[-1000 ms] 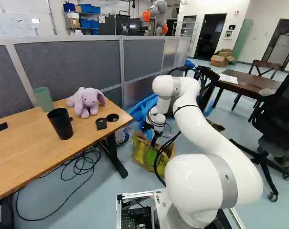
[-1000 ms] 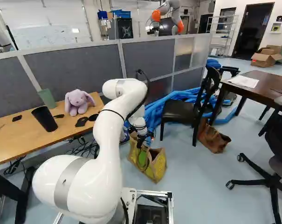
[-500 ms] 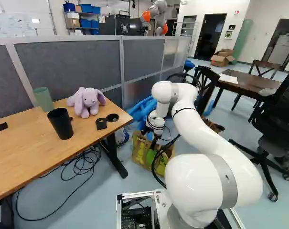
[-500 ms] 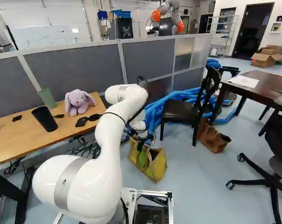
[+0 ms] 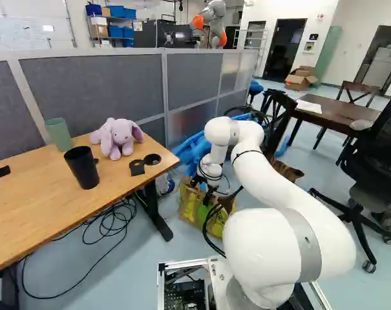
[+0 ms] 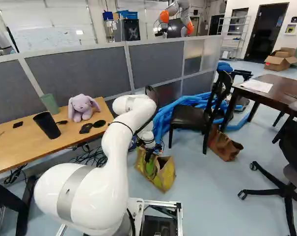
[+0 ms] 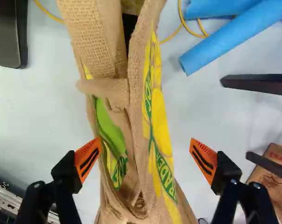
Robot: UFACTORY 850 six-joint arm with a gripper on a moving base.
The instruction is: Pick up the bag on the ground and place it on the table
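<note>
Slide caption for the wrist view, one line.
Open gripper above the tan bag, one finger each side, blue tubes nearby.

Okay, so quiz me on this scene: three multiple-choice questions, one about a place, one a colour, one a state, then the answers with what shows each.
1. Where is the plush rabbit?
A. On the floor
B. On the light wooden table
C. On the black chair

2. What colour are the pads of the tool?
A. Orange
B. Blue
C. White

3. How does the tool stand at the bag?
A. Shut on it
B. Shut above it
C. Open, the bag between its fingers

1: B, both base views show it sitting there.
2: A, the wrist view shows both orange.
3: C, the fingers stand wide apart, one each side of the bag.
</note>
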